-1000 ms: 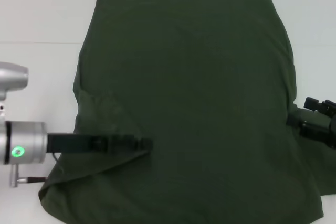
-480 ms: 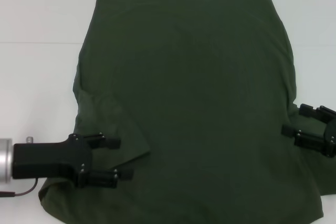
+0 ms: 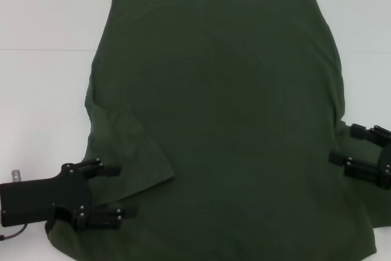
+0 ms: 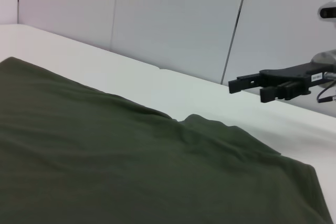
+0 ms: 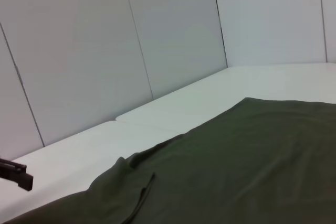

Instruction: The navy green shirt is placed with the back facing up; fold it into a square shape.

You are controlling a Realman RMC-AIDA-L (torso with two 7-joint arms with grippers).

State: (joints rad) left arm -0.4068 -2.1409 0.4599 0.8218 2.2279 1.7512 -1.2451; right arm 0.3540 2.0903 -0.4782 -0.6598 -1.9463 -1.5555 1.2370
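Shirt [image 3: 220, 120] spread flat on white table [image 3: 43, 22], left gripper [image 3: 113, 191] at 8 o'clock, jaws apart, over the folded sleeve, right gripper [image 3: 345, 145] at 4 o'clock, jaws apart too

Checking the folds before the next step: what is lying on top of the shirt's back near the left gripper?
A folded-in sleeve flap lies on the navy green shirt, beside the open left gripper. What the flap covers is hidden.

Lab-like: bare white table [image 3: 43, 90], panelled walls [image 5: 173, 35]
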